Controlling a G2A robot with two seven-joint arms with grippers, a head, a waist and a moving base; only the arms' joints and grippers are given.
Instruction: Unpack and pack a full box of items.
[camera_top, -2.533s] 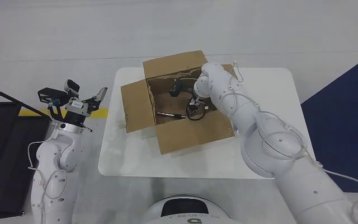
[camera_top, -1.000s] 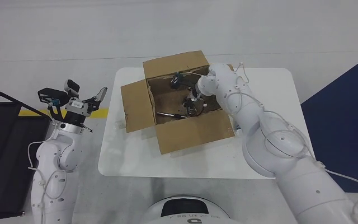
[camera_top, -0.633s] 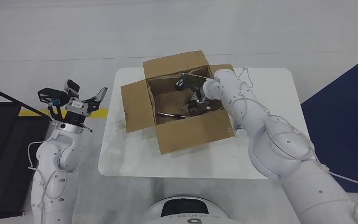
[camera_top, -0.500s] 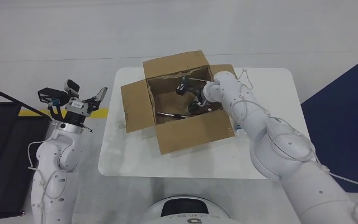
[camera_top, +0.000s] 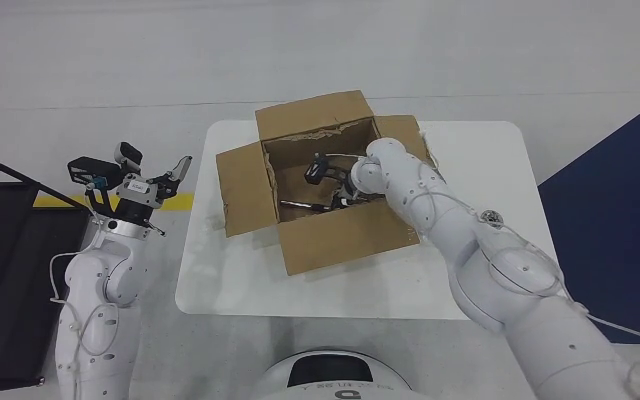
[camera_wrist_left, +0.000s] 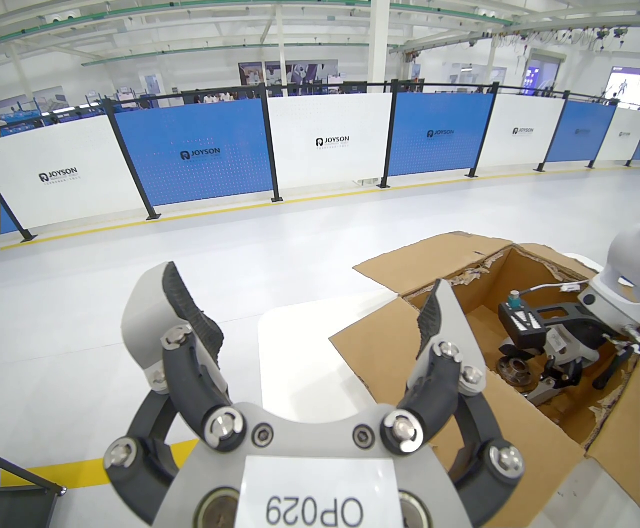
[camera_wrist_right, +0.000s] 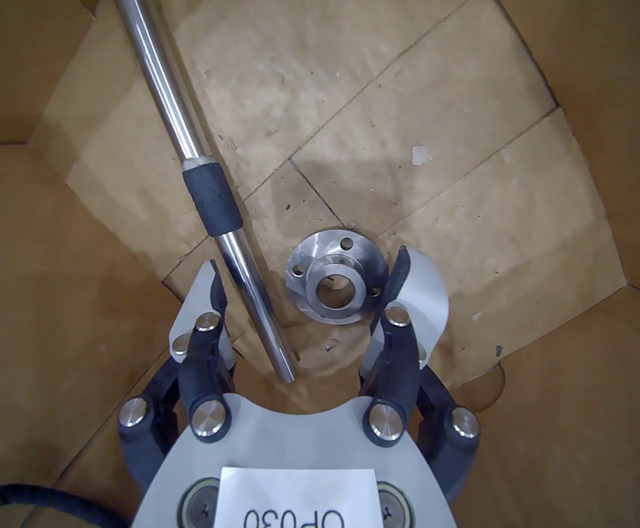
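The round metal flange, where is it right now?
The flange lies flat on the cardboard box floor, beside the metal rod, directly beneath the right gripper and its open jaws, in the right wrist view.

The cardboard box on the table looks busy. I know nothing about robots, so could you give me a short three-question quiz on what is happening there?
1. True or false: the right hand is down inside the brown cardboard box.
2. Which thing lies between the right hand's open fingers?
A. a round silver metal flange with holes
B. a red ball
C. a blue cup
3. Fill the gap: the left hand, out beside the white table, is ___ and holds nothing.

Key: 1 true; 2 A; 3 open.
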